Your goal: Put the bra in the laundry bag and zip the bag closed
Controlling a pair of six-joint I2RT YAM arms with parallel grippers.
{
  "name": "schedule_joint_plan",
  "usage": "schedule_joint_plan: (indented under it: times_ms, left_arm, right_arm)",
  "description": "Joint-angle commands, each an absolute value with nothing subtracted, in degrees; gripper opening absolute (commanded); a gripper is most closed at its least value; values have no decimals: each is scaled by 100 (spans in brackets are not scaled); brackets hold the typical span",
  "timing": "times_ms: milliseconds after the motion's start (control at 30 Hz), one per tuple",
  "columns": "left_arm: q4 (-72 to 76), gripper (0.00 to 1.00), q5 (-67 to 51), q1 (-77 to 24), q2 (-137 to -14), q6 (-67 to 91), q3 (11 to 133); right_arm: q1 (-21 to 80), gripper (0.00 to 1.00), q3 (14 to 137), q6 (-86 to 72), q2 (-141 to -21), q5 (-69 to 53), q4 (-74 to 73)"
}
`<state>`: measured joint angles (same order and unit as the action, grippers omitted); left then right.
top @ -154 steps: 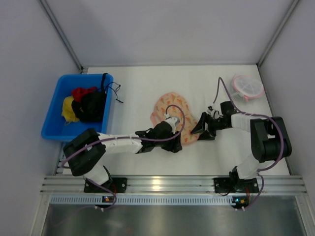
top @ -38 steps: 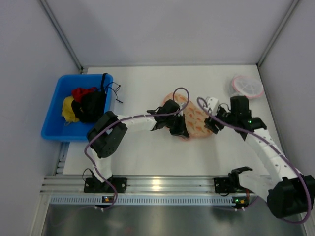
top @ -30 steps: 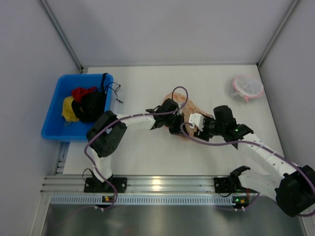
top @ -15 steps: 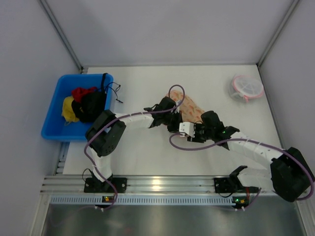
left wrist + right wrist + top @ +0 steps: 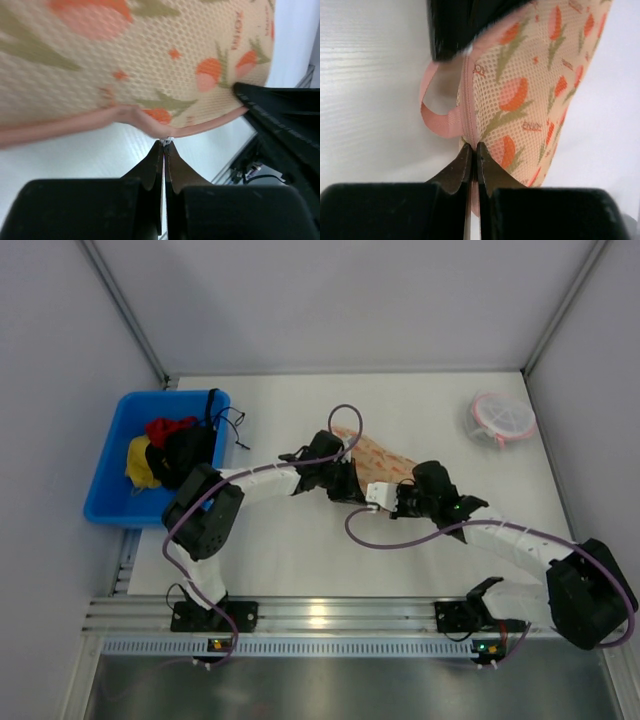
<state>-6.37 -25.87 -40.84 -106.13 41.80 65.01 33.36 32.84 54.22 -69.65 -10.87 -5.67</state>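
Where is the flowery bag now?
In the top view, the bag is mid-table, lifted at its near edge, pinched by the left gripper and right gripper.

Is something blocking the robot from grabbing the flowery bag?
Nothing visible does. The left end effector and the right end effector are each pinched shut on the pink edge of the cream-peach mesh laundry bag with orange flower prints.

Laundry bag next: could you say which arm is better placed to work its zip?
Left, probably: the left tool pinches what looks like a metal pull on the laundry bag edge; the right tool clamps the seam by the pink loop.
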Motion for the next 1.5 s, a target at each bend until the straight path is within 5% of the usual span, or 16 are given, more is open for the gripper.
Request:
schedule_joint_plan:
  times_ms: [0, 567, 600, 700, 733, 800, 1100, 1467]
  left_arm:
    - [-1177, 0, -2136, -3710, -10196, 3402, 6416]
    - [-1398, 0, -2584, -3067, -9844, 2636, 6126]
    - [-1406, 0, -2636, -3067, -9844, 2672, 6135]
    - [-1398, 0, -2882, -3094, -9844, 2900, 6249]
    - [-1406, 0, -2926, -3102, -9844, 2953, 6327]
    - [-1398, 0, -2988, -3181, -9844, 3111, 6433]
    - [-1406, 0, -2760, -3841, -10168, 3796, 7171]
    - [-1406, 0, -3014, -4148, -10284, 4122, 7576]
  right_arm:
    - [2884, 0, 3208, 5967, -6531, -1326, -764]
    - [1442, 0, 3717, 6803, -7435, -1626, -510]
    - [1398, 2, 3813, 6759, -7496, -1582, -553]
    - [1397, 33, 4323, 6303, -7472, -1766, -896]
    - [1406, 52, 4507, 6049, -7392, -1984, -957]
    - [1450, 61, 4649, 5854, -7234, -2205, -1184]
    - [2178, 71, 4782, 5625, -6487, -2953, -2109]
    - [2742, 74, 4394, 5941, -7039, -2813, -1364]
